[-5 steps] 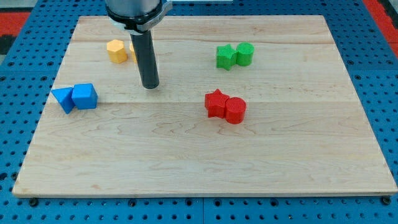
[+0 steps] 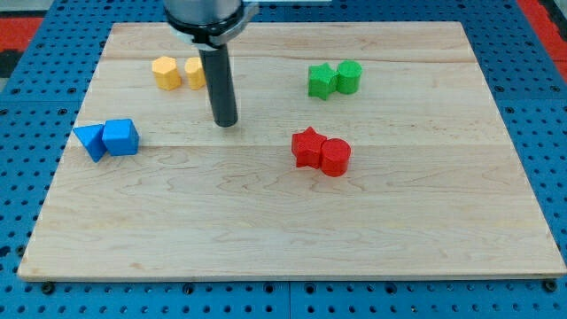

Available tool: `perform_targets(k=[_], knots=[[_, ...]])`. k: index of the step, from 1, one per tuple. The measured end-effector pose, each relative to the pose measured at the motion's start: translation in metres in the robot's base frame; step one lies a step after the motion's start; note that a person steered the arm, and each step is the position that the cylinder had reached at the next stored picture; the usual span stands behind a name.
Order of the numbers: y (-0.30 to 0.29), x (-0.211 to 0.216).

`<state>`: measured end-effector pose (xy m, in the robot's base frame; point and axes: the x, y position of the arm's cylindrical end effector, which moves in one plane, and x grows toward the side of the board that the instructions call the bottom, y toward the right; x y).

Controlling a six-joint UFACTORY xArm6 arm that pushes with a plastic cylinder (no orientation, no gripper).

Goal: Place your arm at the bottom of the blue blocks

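At the view's left, the blue triangular block [image 2: 89, 141] touches the blue cube [image 2: 120, 137] on the wooden board [image 2: 266, 230]; up toward the view's top sit a yellow hexagonal block [image 2: 165, 73] and a second yellow block [image 2: 194, 73], partly hidden by my rod; my tip [image 2: 227, 122] rests on bare board, well right of the blue pair and slightly above them; it grasps nothing, being a plain rod; further right, a red star block [image 2: 306, 147] touches a red cylinder [image 2: 335, 158]; above them, a green star block [image 2: 321, 81] touches a green cylinder [image 2: 348, 77].

My tip [image 2: 227, 123] rests on the wooden surface [image 2: 266, 221], well to the view's right of the blue cube [image 2: 120, 137], which touches the blue triangle [image 2: 89, 140].
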<state>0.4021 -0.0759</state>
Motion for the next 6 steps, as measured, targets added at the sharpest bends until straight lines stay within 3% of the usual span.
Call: perform_targets(k=[3,4,5,6], knots=[[0.013,0.003],[0.014,0.07],[-0.061,0.104],[-0.124,0.104]])
